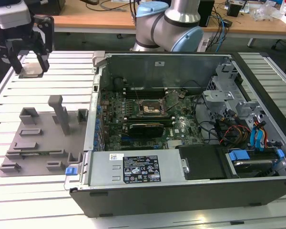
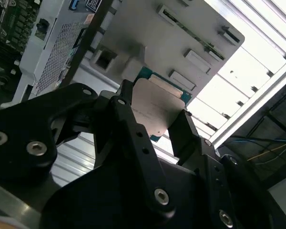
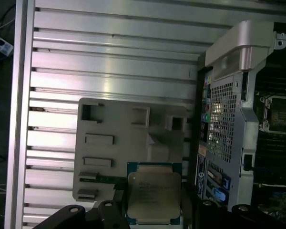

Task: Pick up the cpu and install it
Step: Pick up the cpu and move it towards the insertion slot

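Note:
The cpu (image 3: 154, 193) is a flat square chip with a pale metal top and a green edge, and it sits clamped between my black fingers in both wrist views. My gripper (image 2: 155, 119) is shut on it by two opposite edges. In the exterior view the gripper (image 1: 28, 62) hangs in the air at the far left, over the slatted table and beyond the grey plastic tray (image 1: 43, 143), with the cpu (image 1: 31, 70) between its fingertips. The black motherboard socket (image 1: 149, 108) with its metal frame lies inside the open computer case, well to the exterior view's right of the gripper.
The open computer case (image 1: 181, 186) fills the middle and right of the table, its left wall (image 1: 93, 109) rising between tray and motherboard. The tray (image 3: 128, 157) carries raised blocks and a tall post (image 1: 62, 112). The robot base (image 1: 169, 24) stands behind the case.

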Motion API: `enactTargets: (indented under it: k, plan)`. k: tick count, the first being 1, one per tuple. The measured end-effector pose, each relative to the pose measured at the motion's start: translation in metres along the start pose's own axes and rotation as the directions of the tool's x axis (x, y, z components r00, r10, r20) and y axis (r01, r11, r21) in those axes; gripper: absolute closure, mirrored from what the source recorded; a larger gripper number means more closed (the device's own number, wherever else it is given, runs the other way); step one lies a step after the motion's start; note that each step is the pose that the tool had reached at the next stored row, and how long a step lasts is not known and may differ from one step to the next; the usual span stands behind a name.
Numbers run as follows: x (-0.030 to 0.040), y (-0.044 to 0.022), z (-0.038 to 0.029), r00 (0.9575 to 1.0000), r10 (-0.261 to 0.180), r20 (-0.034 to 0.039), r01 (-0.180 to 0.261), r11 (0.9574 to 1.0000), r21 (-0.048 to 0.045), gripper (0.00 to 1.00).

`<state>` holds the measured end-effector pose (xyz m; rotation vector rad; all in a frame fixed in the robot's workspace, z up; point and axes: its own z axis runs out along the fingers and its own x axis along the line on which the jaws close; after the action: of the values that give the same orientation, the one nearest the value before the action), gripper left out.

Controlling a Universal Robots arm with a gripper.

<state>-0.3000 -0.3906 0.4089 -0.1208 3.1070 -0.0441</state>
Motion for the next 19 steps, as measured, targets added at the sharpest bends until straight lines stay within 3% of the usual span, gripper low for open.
enactTargets:
  k: [9, 11, 19]
  plan:
    - [-0.0231, -0.0012, 0.0007, 1.0000, 0.000, 0.0000, 0.000, 1.0000, 0.0000, 0.45]
    - [-0.0347, -0.0017, 0.0011, 1.0000, 0.000, 0.0001, 0.000, 1.0000, 0.0000, 0.45]
    - [-0.0562, -0.0029, 0.0018, 1.0000, 0.000, -0.0001, 0.000, 1.0000, 0.0003, 0.45]
